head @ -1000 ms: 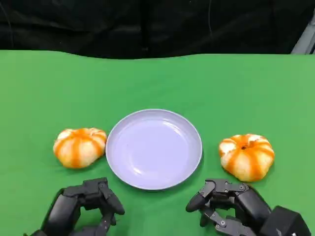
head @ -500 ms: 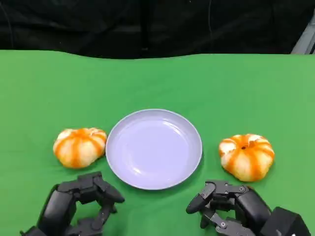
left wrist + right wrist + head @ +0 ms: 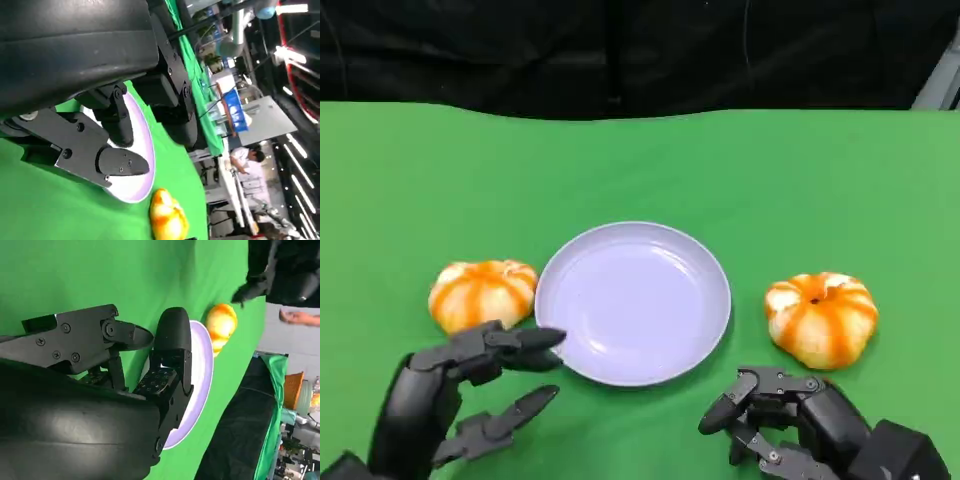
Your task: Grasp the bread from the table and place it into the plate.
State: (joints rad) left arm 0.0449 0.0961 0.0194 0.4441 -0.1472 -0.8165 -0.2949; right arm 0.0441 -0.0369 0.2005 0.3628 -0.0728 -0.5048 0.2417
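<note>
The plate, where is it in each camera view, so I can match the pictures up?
Head view: the plate lies at the centre, between the left bread and the right bread.
Left wrist view: its lilac rim curves behind the left robot hand's fingers.
Right wrist view: its rim curves behind the right robot hand's fingers.
Shared landmark: the green tablecloth under it.

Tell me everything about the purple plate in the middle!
The round, pale lavender plate looks like smooth plastic, shallow with a raised rim, and holds nothing. It lies flat on the green tablecloth, between two orange-and-white striped pumpkin-shaped bread buns. The left bun sits right against its rim; the right bun lies apart from it. The black left hand hovers at its near-left edge, one of its fingers overlapping the rim; contact cannot be told.
</note>
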